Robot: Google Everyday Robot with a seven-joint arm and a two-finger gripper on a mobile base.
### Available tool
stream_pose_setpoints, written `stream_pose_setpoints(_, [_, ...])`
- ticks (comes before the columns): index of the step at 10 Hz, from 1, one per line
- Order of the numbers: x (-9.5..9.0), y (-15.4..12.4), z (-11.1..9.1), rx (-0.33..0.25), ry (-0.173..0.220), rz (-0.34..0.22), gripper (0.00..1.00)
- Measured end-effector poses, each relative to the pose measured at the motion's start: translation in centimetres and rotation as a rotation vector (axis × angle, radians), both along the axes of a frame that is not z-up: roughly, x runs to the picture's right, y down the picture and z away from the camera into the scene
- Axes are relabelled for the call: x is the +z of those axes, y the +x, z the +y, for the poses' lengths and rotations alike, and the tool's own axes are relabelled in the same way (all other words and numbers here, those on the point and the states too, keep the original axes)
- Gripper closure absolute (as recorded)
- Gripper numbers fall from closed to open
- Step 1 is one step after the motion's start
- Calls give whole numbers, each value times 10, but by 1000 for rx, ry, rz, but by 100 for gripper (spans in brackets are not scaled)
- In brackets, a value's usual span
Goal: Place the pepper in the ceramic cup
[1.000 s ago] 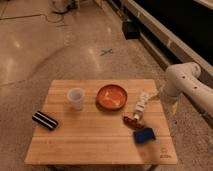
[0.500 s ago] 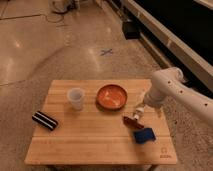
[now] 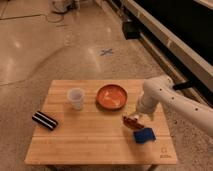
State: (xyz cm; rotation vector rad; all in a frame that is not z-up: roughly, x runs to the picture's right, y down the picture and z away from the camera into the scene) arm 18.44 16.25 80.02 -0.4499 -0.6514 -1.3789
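Note:
The small dark red pepper (image 3: 131,121) lies on the wooden table (image 3: 95,140) at the right, just left of a blue pad. The pale ceramic cup (image 3: 76,98) stands upright near the table's back left. My white arm comes in from the right and bends down over the pepper. The gripper (image 3: 137,116) hangs directly above the pepper, close to it or touching it. The arm hides the white slender object that stood by the pepper.
A wide orange bowl (image 3: 111,96) sits between the cup and the arm. A flat blue pad (image 3: 144,135) lies in front of the pepper. A dark striped block (image 3: 45,120) lies at the table's left edge. Bare floor surrounds the table.
My arm has swung left and downward from the table's right edge, bringing the gripper over the pepper. The objects on the table have not moved.

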Motion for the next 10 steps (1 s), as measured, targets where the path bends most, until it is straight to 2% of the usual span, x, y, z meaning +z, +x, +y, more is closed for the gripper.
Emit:
stream_pose_setpoints(3, [7,-6,21,-59,7,-60,20])
stream_pose_setpoints(7, [34,-9,26,-97,53,-68,20])
stream_pose_setpoints(9, [41,-11,27,-103,66,-67,20])
stream_pose_setpoints(10, [44,-12,32,-119,72,-70,25])
